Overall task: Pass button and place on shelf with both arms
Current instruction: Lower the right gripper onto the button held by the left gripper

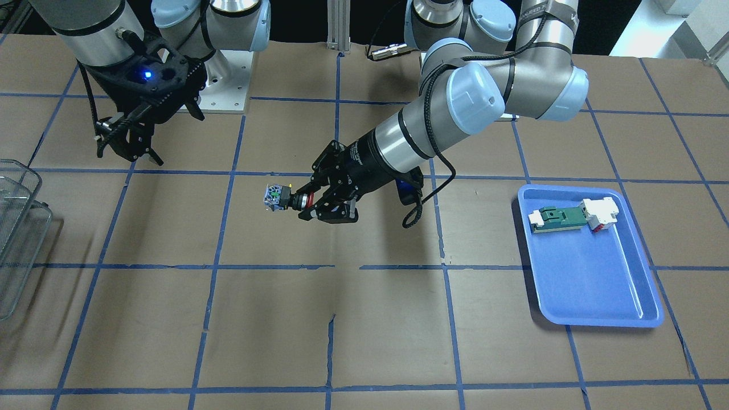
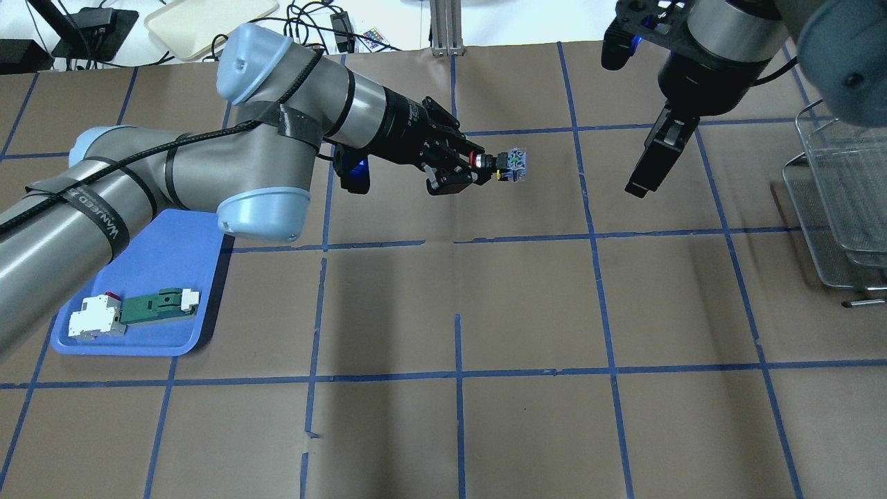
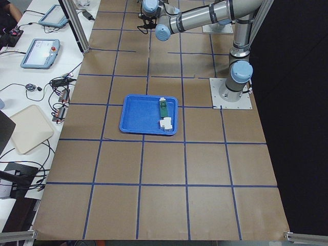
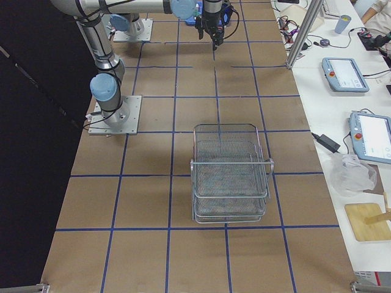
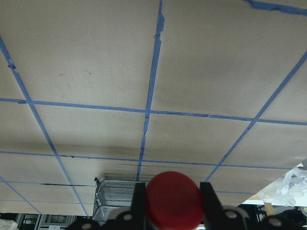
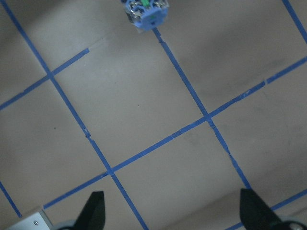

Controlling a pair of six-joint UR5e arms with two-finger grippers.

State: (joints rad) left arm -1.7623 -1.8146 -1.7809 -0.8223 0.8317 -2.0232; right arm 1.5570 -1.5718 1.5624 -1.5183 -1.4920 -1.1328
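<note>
Handover is the step in hand, as I read it. Your left gripper (image 1: 300,203) is clamped on the button (image 1: 278,197) by its red cap and black collar. It holds the button level in the air above the middle of the table (image 1: 342,336), with the whitish-blue block pointing out toward the right gripper (image 1: 128,149). That one hangs well apart from the button, its fingers (image 6: 93,211) spread wide and empty, pointing down at the table. To do this well, bring the right gripper in along the button's axis and turn the wrist so it straddles the free block, not the collar where the left gripper holds. The block's faces look uneven with terminals, though the view is too coarse to be sure, so close squarely across two flat sides. Let go with the left only once the right has a firm pinch, or the part may drop. The shelf (image 4: 231,163) stands on the right arm's side, well apart from both grippers, so expect a long carry. The table is covered in brown paper gridded with blue tape (image 1: 216,267), split at a few seams. The blue tray (image 1: 603,290) on the left arm's side holds a green-and-white part (image 1: 561,218) end to end with a white block (image 1: 601,212). A white bench (image 4: 317,110) with teach pendants (image 4: 345,74) runs along the operators' side.
</note>
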